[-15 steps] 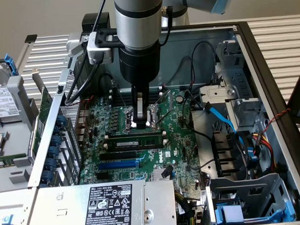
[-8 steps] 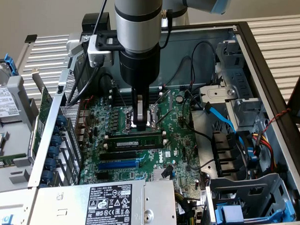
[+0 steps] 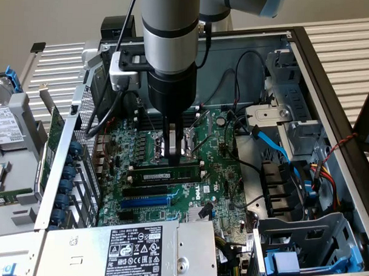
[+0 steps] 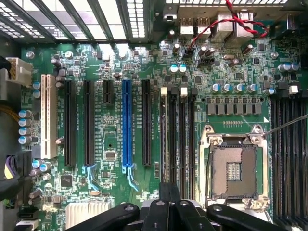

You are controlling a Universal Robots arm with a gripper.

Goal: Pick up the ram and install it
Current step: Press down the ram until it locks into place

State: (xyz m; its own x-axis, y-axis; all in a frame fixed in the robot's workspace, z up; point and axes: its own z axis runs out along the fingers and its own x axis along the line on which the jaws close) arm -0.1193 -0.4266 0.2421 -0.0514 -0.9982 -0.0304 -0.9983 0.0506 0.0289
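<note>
The ram (image 3: pixel 169 173) is held lengthwise at a memory slot on the green motherboard (image 3: pixel 222 175), directly beneath my gripper (image 3: pixel 177 151). My gripper hangs just above it with fingers drawn narrow, gripping it. In the exterior view a white "DELL" mark shows on the board, and the power supply (image 3: pixel 126 251) carries a black label with print too small to read.
</note>
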